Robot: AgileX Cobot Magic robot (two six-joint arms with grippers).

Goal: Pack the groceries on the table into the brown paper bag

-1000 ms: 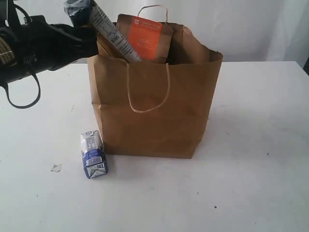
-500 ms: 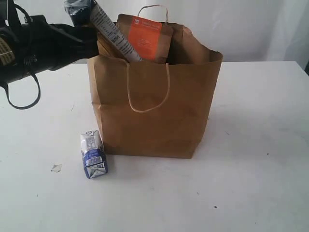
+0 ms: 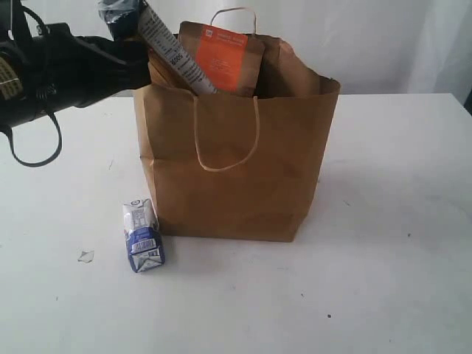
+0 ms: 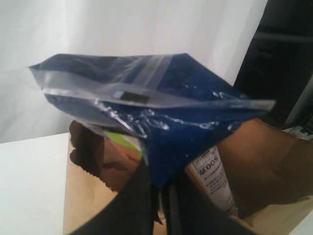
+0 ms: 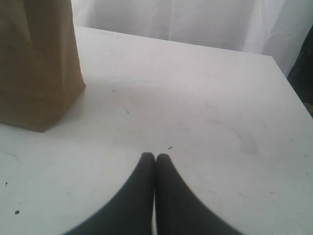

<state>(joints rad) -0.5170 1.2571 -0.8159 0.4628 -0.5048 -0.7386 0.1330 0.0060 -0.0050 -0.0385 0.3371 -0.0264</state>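
Exterior: brown paper bag [image 3: 236,169] stands mid-frame on the worktop [image 3: 398,221]. A blue spaghetti packet [image 3: 168,50] and a brown pouch [image 3: 221,59] poke from its mouth, upper left. A small carton [image 3: 143,237] lies lower left, just beside the bag's corner.
Left wrist: left gripper [image 4: 159,205] pinches the packet above the bag's opening.
Right wrist: right gripper [image 5: 155,164] pressed together above the worktop, bag at upper left.

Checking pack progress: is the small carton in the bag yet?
No, the small carton lies on the table, just outside the bag.
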